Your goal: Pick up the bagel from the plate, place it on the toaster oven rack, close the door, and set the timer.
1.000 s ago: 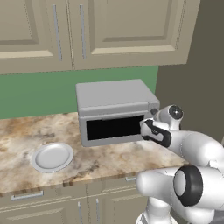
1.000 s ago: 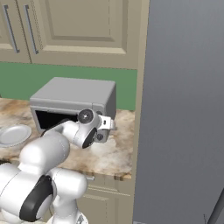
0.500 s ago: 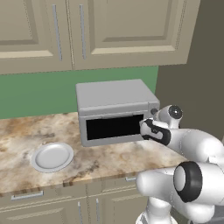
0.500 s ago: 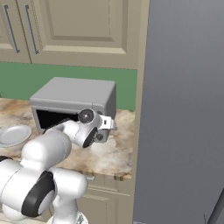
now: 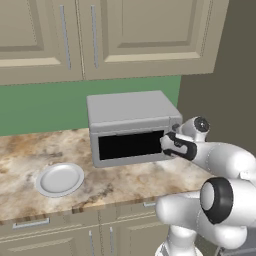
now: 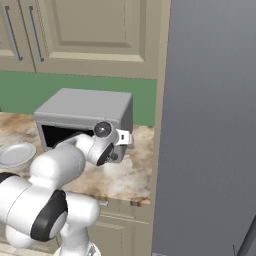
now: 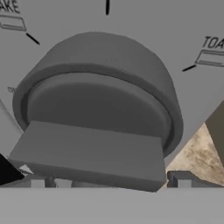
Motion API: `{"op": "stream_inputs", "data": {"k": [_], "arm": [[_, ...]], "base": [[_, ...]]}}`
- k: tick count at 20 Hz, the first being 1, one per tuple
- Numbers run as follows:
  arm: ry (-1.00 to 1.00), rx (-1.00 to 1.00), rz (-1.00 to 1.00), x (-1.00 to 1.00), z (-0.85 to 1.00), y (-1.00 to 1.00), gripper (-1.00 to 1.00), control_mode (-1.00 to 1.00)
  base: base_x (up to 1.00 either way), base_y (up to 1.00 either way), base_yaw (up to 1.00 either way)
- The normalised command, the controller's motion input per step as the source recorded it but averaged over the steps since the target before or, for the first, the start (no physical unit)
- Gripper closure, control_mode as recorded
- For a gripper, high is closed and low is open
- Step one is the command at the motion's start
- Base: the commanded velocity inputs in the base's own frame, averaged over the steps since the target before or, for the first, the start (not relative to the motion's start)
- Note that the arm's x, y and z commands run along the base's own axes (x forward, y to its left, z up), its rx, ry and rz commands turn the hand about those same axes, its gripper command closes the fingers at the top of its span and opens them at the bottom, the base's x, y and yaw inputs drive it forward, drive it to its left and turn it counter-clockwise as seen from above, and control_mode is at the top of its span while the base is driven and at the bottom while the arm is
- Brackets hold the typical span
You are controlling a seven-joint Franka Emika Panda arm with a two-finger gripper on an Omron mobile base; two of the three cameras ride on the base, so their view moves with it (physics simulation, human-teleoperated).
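The toaster oven (image 5: 130, 107) stands on the counter with its door (image 5: 131, 145) shut, black glass facing me. Left of it lies the plate (image 5: 60, 179), with nothing on it. The bagel and the toaster oven rack are hidden. My gripper (image 5: 169, 141) is pressed up to the oven's right-hand control panel. In the hand view a large grey round timer knob (image 7: 100, 100) with a raised bar across it looms very close. The gripper (image 7: 109, 181) is open, its fingertips (image 7: 37, 181) standing on either side of the knob's lower edge, apart from it.
Cream wall cabinets (image 5: 100, 35) hang above the oven against a green backsplash. A tall grey panel (image 6: 210, 125) rises further right, past a strip of counter, clear of my arm. The marbled counter (image 5: 30, 150) runs off to the left past the plate (image 6: 17, 154).
The gripper stays open at the knob. The whole arm has shifted slightly.
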Motion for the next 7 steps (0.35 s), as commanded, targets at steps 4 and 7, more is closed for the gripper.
{"op": "stream_inputs", "data": {"k": [4,7], "arm": [[0.05,0.01,-0.01,0.16,-0.10,-0.04,-1.00,-1.00],[0.11,0.00,-0.06,0.20,-0.17,0.00,-1.00,-1.00]], "base": [[0.00,0.00,0.00],[0.00,0.00,0.00]]}}
